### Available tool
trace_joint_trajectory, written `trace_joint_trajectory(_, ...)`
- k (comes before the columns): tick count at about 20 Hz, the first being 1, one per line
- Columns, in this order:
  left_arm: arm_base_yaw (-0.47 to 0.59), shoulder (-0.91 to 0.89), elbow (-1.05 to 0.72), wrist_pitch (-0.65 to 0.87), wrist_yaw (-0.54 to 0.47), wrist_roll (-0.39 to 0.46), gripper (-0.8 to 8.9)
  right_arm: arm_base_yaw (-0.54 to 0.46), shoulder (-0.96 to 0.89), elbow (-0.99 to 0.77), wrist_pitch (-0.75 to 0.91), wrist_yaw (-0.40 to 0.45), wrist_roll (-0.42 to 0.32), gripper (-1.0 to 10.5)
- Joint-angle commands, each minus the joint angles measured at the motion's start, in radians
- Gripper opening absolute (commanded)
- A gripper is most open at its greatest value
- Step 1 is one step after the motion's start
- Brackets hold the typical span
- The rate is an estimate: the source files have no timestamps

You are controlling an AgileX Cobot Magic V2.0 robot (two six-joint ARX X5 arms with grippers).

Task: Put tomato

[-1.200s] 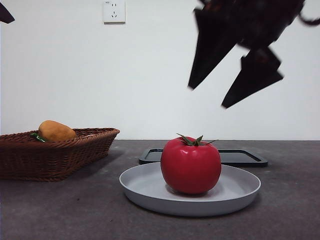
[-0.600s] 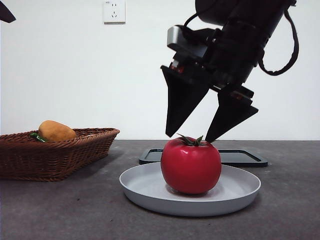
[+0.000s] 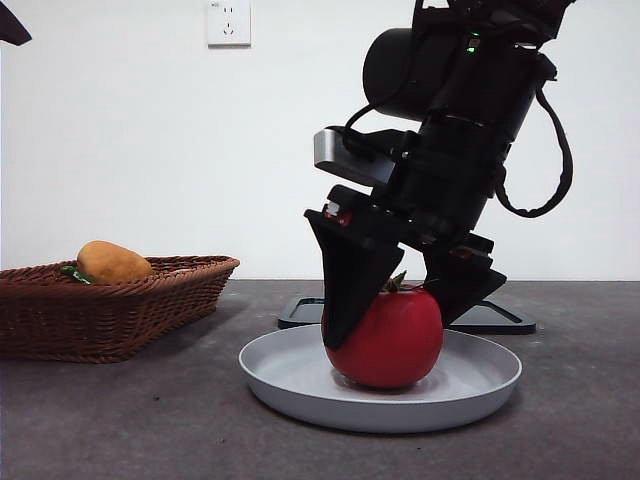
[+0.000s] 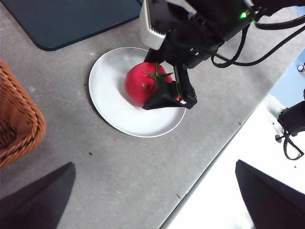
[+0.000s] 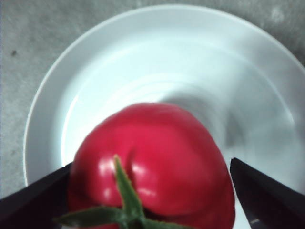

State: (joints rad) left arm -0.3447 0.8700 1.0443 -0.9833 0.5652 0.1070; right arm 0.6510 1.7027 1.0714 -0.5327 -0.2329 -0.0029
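Note:
The glossy red tomato [image 3: 398,342] with its green stem stands upright in the middle of a shallow grey plate [image 3: 300,385]. My right gripper [image 3: 390,330] has come down over it, open, with one black jaw on each side of the fruit at about its widest part. The right wrist view shows the tomato [image 5: 152,157] large between the two jaws of the right gripper [image 5: 150,168], with the plate [image 5: 47,119] beneath. From the left wrist view, the tomato [image 4: 138,83] sits on the plate [image 4: 109,100]. My left gripper [image 4: 155,164] hangs open high above the table's near edge.
A brown wicker basket [image 3: 110,310] holding an orange-yellow fruit [image 3: 112,262] stands at the left. A flat black tray [image 3: 490,315] lies behind the plate. The left arm shows only as a black tip [image 3: 12,25] at the top left corner.
The right arm dropped from the upper right down onto the plate. Its open jaws went from above the tomato's stem to either side of the fruit. The tomato has not moved.

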Motion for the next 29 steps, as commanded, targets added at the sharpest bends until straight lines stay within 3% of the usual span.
trace_joint_trajectory(1, -0.003, 0.005, 0.017, 0.011, 0.005, 0.013, 5.31, 0.012, 0.018, 0.017, 0.009, 0.002, 0.003, 4.0)
trace_joint_trajectory(4, -0.003, 0.005, 0.017, 0.011, 0.005, 0.013, 5.31, 0.012, 0.018, 0.017, 0.008, -0.002, 0.003, 2.1)
trace_joint_trajectory(12, -0.003, 0.005, 0.017, 0.011, 0.005, 0.013, 5.31, 0.005, -0.05, 0.14, -0.076, 0.011, -0.002, 2.1)
trace_joint_trajectory(15, -0.003, 0.005, 0.017, 0.011, 0.005, 0.013, 5.31, -0.019, -0.057, 0.256, -0.074, 0.083, -0.011, 2.1)
trace_joint_trajectory(18, -0.003, 0.005, 0.017, 0.011, 0.005, 0.013, 5.31, -0.065, -0.056, 0.324, 0.004, 0.13, -0.026, 2.1)
trace_joint_trajectory(22, -0.003, 0.005, 0.017, 0.011, 0.005, 0.012, 5.31, -0.165, -0.027, 0.351, 0.112, 0.129, -0.027, 2.1)
trace_joint_trajectory(29, -0.003, 0.005, 0.017, 0.009, 0.005, 0.011, 5.31, -0.271, 0.179, 0.369, 0.218, 0.121, -0.028, 2.1)
